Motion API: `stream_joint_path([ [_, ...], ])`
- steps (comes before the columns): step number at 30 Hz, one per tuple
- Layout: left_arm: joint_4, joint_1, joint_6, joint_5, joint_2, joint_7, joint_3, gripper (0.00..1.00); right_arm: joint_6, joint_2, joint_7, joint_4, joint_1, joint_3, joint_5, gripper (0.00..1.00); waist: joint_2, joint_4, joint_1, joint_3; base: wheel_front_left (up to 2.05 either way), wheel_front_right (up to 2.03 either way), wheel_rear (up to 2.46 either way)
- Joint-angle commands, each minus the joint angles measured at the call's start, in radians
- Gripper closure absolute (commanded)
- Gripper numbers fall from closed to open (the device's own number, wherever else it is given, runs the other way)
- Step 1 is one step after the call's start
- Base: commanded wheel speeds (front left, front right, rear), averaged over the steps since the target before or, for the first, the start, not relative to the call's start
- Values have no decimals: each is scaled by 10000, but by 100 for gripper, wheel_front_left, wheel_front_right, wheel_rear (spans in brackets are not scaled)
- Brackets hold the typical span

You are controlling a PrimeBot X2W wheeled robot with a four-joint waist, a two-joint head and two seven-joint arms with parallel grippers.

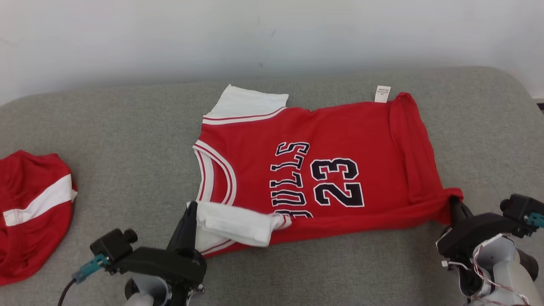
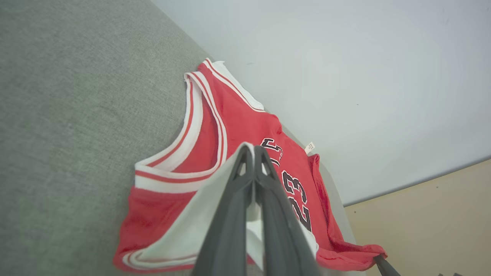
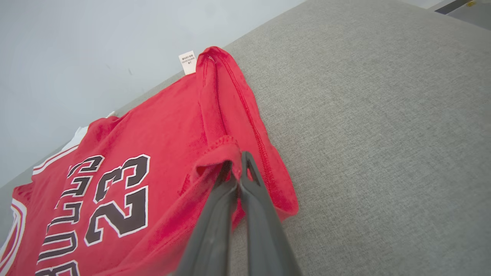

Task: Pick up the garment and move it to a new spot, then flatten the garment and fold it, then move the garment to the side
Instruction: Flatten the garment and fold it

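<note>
The red basketball jersey with white sleeves and a black "23" (image 1: pixel 340 127) lies spread across the middle of the grey fabric-covered worktop (image 1: pixel 106 127), collar towards the worktop's left end and hem towards its right.

Both pincers work at the jersey's near edge. The left pincer (image 1: pixel 192 206) is closed tight on the near white sleeve, and the right pincer (image 1: pixel 454 204) is closed tight on the near hem corner.

This looks like the flatten-and-fold step. The next move probably calls for both pincers to open and let go of the near edge.

The head view alone takes in a second red-and-white garment (image 1: pixel 29 204) at the worktop's left end. The right wrist view shows the hem strip doubled over, and the left wrist view shows a beige wall (image 2: pixel 422 214) beyond the worktop.
</note>
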Motion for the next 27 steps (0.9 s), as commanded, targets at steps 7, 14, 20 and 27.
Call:
stream_joint_path([
  [7, 1190, -1449, 91, 588, -130, -615, -98, 100, 9, 5, -227, 872, -1060, 136, -78, 100, -1, -79, -1, 678, 0, 0, 0],
  [14, 1961, -2329, -92, 788, -203, -969, 38, 100, 9, 4, -564, 1653, -1896, 187, -316, 100, -1, -106, -1, 1104, 0, 0, 0],
  [20, 2353, -2699, -283, 830, -241, -1080, 148, 100, 9, 4, -843, 2154, -2335, 25, -482, 100, -1, -47, -1, 1264, 0, 0, 0],
  [27, 2613, -2870, -385, 890, -295, -1143, 274, 100, 9, 5, -1014, 2659, -2770, 39, -771, 100, -1, 13, -1, 1344, 0, 0, 0],
])
